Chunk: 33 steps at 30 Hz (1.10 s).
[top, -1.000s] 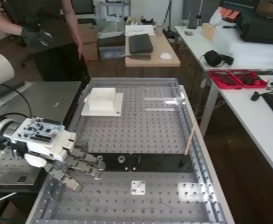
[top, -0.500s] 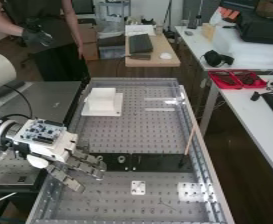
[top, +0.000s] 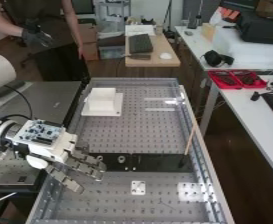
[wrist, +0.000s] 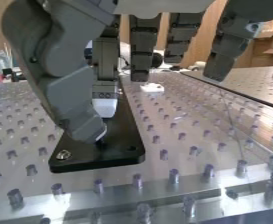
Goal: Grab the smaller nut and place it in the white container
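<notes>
Hand point(top: 87, 165) sits about where it was a second ago, released (apparently empty), so the grasp remains.

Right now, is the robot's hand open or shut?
Open: the hand's fingers extend nearly straight rather than curling in, with the thumb angled down over the end of the black plate.
</notes>
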Available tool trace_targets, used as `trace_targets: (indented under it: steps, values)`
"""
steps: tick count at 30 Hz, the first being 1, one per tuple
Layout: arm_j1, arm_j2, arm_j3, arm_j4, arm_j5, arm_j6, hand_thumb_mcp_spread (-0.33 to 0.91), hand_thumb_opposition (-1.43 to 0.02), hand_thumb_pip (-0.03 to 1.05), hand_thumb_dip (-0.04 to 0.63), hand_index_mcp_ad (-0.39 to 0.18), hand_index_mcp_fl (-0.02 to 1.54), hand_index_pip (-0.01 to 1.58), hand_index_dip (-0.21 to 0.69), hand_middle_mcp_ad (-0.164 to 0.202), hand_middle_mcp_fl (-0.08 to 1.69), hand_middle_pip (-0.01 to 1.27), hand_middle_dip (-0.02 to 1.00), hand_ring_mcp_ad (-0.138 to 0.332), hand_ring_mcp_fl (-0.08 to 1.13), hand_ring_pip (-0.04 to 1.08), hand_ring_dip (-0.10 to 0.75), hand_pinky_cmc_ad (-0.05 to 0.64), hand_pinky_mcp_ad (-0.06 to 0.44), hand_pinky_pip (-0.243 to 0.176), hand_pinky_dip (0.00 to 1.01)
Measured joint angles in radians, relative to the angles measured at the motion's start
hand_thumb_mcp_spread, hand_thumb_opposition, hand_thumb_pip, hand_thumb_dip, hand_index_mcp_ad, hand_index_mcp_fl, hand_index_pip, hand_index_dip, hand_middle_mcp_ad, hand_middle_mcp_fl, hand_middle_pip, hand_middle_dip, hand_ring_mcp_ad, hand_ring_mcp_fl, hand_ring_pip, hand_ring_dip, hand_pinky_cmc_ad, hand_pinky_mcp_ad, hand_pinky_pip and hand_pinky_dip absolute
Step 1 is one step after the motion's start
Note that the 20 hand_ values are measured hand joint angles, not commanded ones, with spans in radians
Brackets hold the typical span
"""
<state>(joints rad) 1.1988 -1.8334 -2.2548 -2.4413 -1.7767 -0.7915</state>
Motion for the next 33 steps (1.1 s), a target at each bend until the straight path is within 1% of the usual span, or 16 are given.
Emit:
trace_targets:
  steps: [11,24,29,33]
  values:
    - [0.002,0.002,-0.003,-0.004,0.004,0.0,0.46,-0.87,0.7,0.269,-0.154,0.05,1.56,0.251,0.0,0.22,0.12,0.22,0.082,0.0,0.11,0.119,0.353,0.293,-0.024,0.36]
    - [0.001,-0.009,0.002,-0.006,0.001,-0.004,0.46,-0.87,0.7,0.269,-0.154,0.05,1.56,0.251,0.0,0.22,0.12,0.22,0.082,0.0,0.11,0.119,0.351,0.293,-0.024,0.36]
    - [-0.003,-0.012,0.006,-0.01,-0.003,-0.008,0.46,-0.87,0.7,0.269,-0.154,0.08,1.56,0.251,0.0,0.22,0.12,0.22,0.086,0.0,0.11,0.119,0.351,0.293,-0.024,0.36]
    - [-0.007,-0.016,0.01,-0.009,-0.006,-0.011,0.46,-0.87,0.7,0.269,-0.154,0.08,1.56,0.251,0.002,0.22,0.12,0.22,0.082,0.02,0.11,0.119,0.351,0.293,-0.024,0.36]
